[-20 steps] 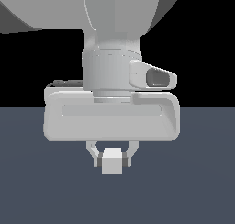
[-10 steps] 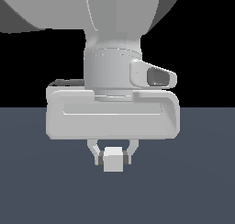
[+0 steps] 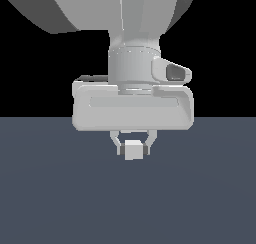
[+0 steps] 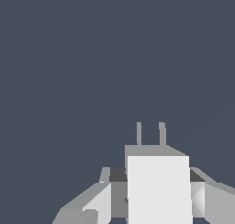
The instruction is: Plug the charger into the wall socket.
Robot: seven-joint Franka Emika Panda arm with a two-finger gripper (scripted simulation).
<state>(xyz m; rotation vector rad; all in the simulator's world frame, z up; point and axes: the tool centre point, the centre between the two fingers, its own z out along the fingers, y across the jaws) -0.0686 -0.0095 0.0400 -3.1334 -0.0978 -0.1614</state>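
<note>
Fingers (image 3: 120,149) are pressing in on both sides of the charger (image 3: 133,150), so the gripper (image 3: 133,149) is pinching that small pale cube squarely between its tips, just under the broad white hand of the arm (image 3: 132,107). In the wrist view the charger (image 4: 159,188) is filling the lower middle, and its two thin prongs (image 4: 150,133) are poking straight out from the far face, side by side and level with each other. That hold is looking deliberate: by squeezing the flat side walls, the gripper (image 4: 156,195) is leaving the pronged face free and pointing away from the hand, which is the face that has to meet the wall socket. The block is sitting straight between the fingers (image 4: 92,204), not skewed, so the prongs should be tracking wherever the wrist is aiming. Around it, the dark blue-grey floor (image 3: 55,198) is spreading out plain in every direction, and the cube is appearing to hang above it, though no shadow is confirming the gap. Beyond that, little: the wall socket is showing only as a thin sliver just under the hand in the exterior view, so how far off it is and which way it is lying cannot be told. My read is that the carrying step is under way and the lining-up of prongs to holes is not yet done.
</note>
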